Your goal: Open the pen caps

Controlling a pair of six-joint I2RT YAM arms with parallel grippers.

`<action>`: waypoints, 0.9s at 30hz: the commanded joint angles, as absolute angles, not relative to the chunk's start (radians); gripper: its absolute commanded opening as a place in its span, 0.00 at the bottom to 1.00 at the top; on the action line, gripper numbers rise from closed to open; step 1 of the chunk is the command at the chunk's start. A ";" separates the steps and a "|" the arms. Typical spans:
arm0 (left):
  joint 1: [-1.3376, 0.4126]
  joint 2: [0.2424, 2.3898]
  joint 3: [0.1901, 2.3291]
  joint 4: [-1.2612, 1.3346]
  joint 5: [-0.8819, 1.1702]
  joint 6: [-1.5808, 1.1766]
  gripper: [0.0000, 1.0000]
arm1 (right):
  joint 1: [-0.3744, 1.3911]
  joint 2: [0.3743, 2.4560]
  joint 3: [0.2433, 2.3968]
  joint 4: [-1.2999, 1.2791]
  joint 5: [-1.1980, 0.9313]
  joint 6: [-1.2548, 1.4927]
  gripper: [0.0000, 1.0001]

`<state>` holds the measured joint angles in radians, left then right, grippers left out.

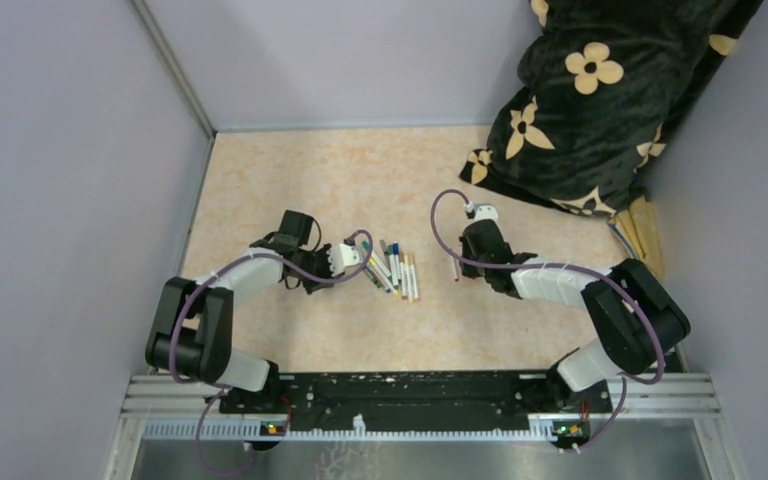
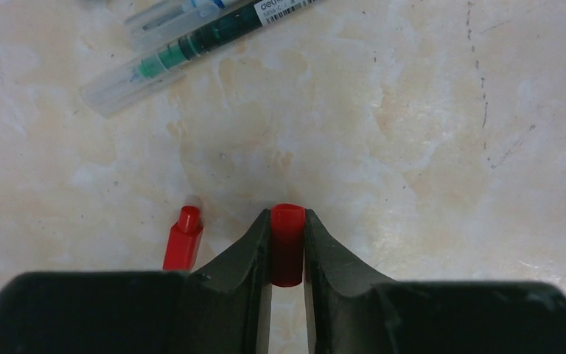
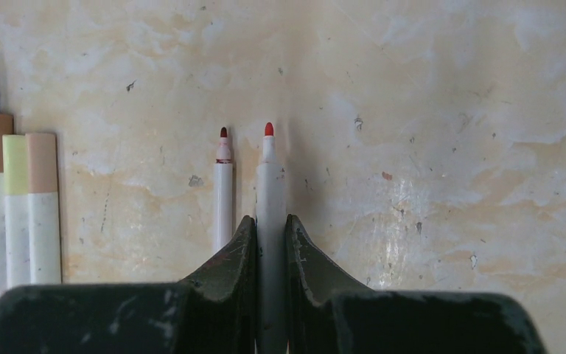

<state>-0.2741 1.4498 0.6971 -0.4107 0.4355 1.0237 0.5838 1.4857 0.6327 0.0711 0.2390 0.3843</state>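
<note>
My left gripper (image 1: 360,262) is shut on a short red pen cap (image 2: 287,240), held just above the tabletop beside the pile of pens (image 1: 397,270). A second red cap (image 2: 183,241) lies on the table left of the jaws. My right gripper (image 1: 468,262) is shut on the grey barrel of an uncapped red-tipped pen (image 3: 269,188), which points forward out of the jaws. Another uncapped pen (image 3: 222,193) lies on the table just left of it. Capped pens with orange, yellow and blue caps (image 3: 16,199) lie at the left edge of the right wrist view.
A green pen with a clear cap (image 2: 184,55) lies ahead of the left jaws. A black flowered blanket (image 1: 590,100) fills the back right corner, with wooden sticks (image 1: 646,235) below it. Grey walls enclose the table left and right.
</note>
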 commanded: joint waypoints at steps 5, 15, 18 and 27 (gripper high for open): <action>-0.276 1.451 0.689 -0.388 0.445 1.016 0.36 | 0.577 1.531 0.627 0.150 0.260 0.356 0.18; -0.275 1.398 0.807 -0.534 0.565 0.969 0.52 | 0.570 1.525 0.607 0.155 0.210 0.387 0.28; -0.274 1.377 0.861 -0.582 0.582 0.948 0.55 | 0.566 1.497 0.614 0.143 0.195 0.394 0.28; -0.209 1.350 1.129 -0.775 0.633 0.816 0.74 | 0.580 1.373 0.691 0.075 0.115 0.384 0.34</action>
